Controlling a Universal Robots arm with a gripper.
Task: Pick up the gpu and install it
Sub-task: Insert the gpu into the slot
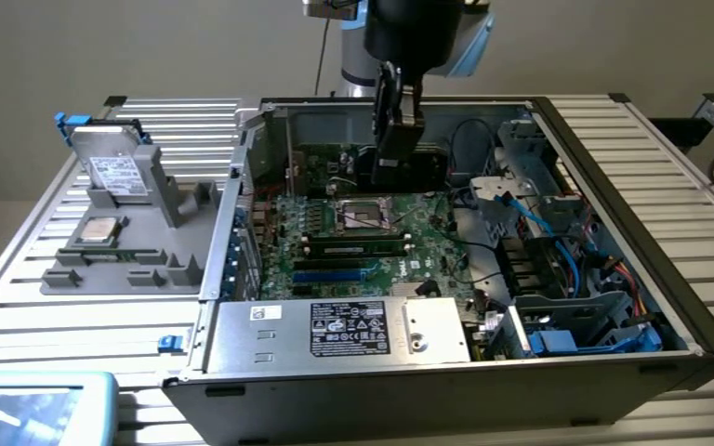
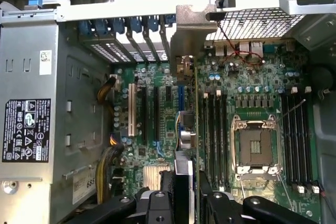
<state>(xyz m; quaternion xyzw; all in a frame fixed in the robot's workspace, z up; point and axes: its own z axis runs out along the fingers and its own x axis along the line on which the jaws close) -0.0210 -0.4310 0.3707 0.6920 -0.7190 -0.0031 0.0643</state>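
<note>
Exterior view high, angled down; wrist view close above shared motherboard (image 1: 320, 212)

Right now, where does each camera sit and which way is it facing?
Exterior view: off the arm, raised, looking down into the open computer case; shows the arm and gripper holding the gpu.
Wrist view: on the wrist, looking down the fingers at the motherboard.
Shared: gpu, motherboard, CPU socket.

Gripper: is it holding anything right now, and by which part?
The gpu, clamped by the gripper across its two flat faces, along the edge facing away from the motherboard.
</note>
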